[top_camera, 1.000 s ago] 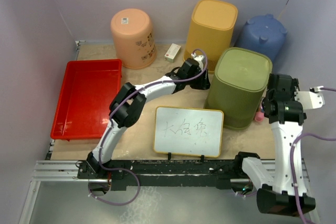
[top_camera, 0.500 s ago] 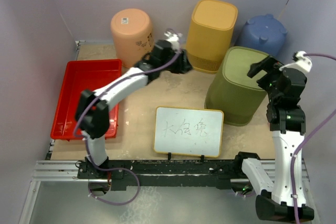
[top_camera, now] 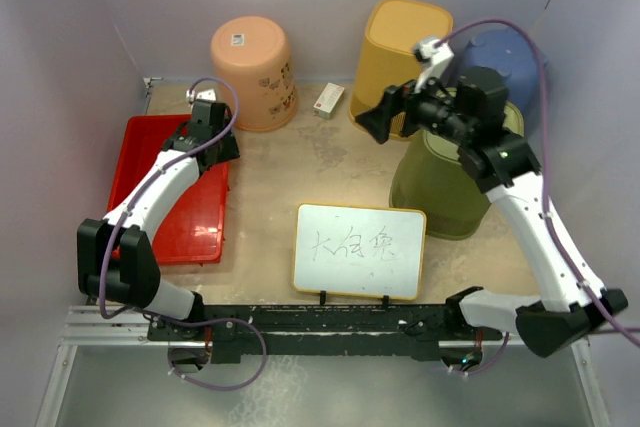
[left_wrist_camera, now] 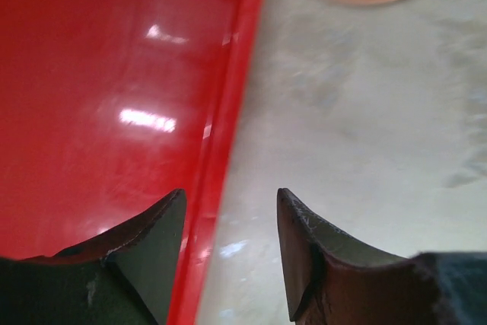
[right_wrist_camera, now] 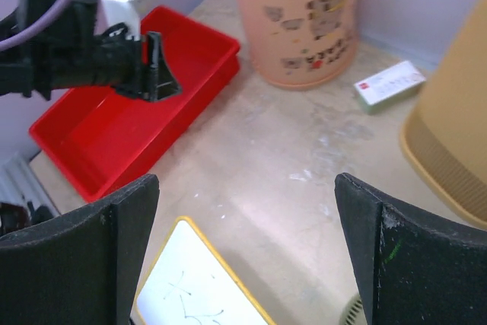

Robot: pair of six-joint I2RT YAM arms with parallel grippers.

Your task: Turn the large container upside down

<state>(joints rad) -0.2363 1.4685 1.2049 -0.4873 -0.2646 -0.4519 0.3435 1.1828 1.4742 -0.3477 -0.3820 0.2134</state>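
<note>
The large olive-green container (top_camera: 440, 192) stands at the right of the table with a closed flat face up; my right arm hides much of its top. My right gripper (top_camera: 378, 119) is open and empty, held high over the table to the left of that container. In the right wrist view (right_wrist_camera: 247, 211) its fingers are spread wide over bare table. My left gripper (top_camera: 212, 142) is open and empty, low over the right rim of the red tray (top_camera: 160, 197). The left wrist view (left_wrist_camera: 230, 211) shows that rim (left_wrist_camera: 221, 142) between its fingers.
A peach bucket (top_camera: 252, 72), a yellow bin (top_camera: 400, 37) and a blue container (top_camera: 500, 52) stand along the back wall. A small white box (top_camera: 328, 100) lies between bucket and bin. A yellow-framed whiteboard (top_camera: 358, 250) stands at the front centre.
My left arm swung away from the olive container to the red tray at the left. My right arm rose and swung over the olive container toward the back centre. The container stayed put.
</note>
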